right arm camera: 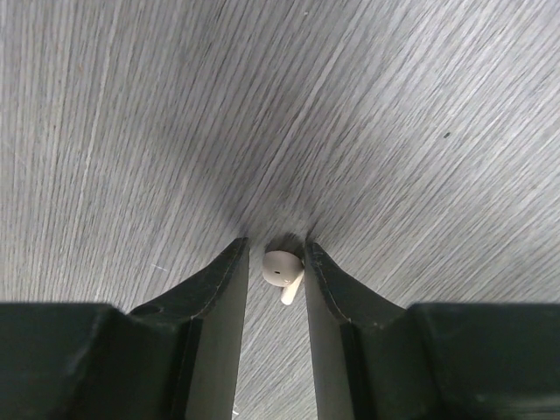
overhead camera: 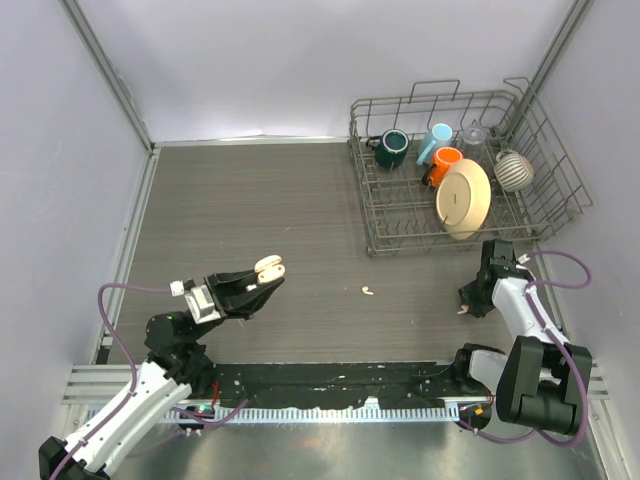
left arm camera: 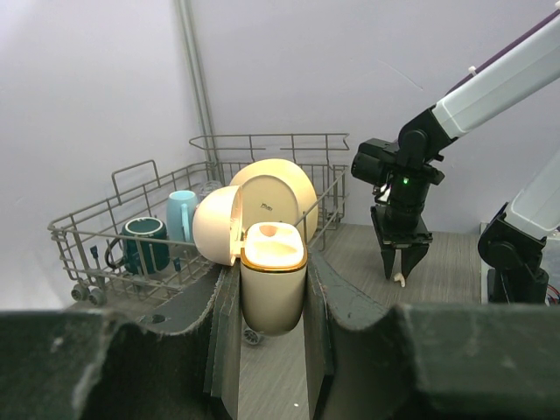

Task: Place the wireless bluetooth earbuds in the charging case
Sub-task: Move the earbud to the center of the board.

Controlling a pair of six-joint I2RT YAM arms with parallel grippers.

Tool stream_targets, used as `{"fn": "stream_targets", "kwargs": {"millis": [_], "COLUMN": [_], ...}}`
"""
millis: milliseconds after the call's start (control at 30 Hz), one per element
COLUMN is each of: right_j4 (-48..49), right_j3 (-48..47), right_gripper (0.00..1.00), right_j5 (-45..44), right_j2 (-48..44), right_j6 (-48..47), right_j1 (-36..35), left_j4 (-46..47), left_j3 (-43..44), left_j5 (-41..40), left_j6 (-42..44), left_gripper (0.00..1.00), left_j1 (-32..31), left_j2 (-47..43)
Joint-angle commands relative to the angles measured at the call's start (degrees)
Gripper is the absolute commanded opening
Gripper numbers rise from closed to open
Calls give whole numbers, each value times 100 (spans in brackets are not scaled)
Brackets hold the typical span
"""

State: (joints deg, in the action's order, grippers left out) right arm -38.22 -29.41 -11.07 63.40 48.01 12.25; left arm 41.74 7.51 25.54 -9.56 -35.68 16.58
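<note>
walls: plain pale grey panels, back wall (overhead camera: 320, 60), left wall (overhead camera: 50, 150), right wall (overhead camera: 610, 120); no markings
frame: slanted grey metal posts in both back corners, left post (overhead camera: 110, 75), right post (overhead camera: 555, 50)
table top (overhead camera: 300, 200): dark grey wood-grain laminate, grain clear in the right wrist view
edges: metal rail (overhead camera: 135, 230) along the left side, ribbed metal strip (overhead camera: 330, 412) across the near edge
furniture: grey wire dish rack (overhead camera: 455, 100) in the back right corner, holding crockery
light: even and diffuse, bright patch (overhead camera: 250, 135) where the table meets the back wall
</note>
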Motion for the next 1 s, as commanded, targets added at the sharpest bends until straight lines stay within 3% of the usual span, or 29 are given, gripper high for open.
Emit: {"fn": "stream_targets", "kwargs": {"millis": [0, 433, 667, 767, 967], "right_j4": [-37, -2, 60, 112, 270], "right_j3": [374, 374, 357, 357, 322], "right_gripper": [37, 33, 19, 18, 18], "right_j5": [492, 430, 474, 606, 536], "right_j2": [-108, -73, -117, -170, -161], "right_j6": [174, 25, -28, -37, 454], "right_j1": [-3, -65, -74, -126, -872], "left_j4": [116, -34, -95, -95, -95], "left_j3": [5, 31, 49, 67, 75], "left_j5": [-23, -75, -111, -111, -137], "left_j6": [33, -28, 7, -2, -2], "left_gripper": [0, 0, 0, 0, 0], "left_j1": [-18, -18, -18, -18, -18], "left_j2": [-76, -216, -243, -199, -181]}}
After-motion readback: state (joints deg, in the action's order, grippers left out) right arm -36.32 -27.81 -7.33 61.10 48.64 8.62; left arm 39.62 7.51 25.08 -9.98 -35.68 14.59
